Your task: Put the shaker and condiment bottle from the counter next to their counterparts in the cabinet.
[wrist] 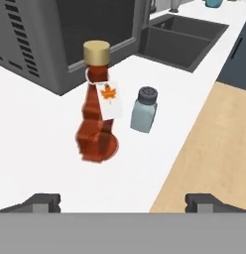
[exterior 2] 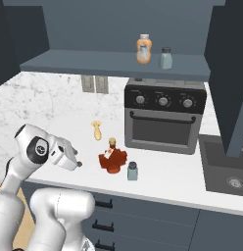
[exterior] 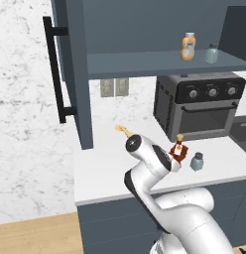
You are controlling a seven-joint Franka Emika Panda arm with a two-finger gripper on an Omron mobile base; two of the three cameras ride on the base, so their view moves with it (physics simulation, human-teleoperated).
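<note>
My pincer (wrist: 122, 201) hangs spread and empty just short of the condiment bottle (wrist: 97, 106), which stands upright on the counter (wrist: 35, 129) with the shaker (wrist: 144, 109) just beside it. Tall and slim, it looks light, rigid and tippy; I'd clamp its ribbed lower body, not the narrow neck. The cabinet (exterior: 159, 62) shelf holds the counterparts (exterior: 188, 46).
</note>
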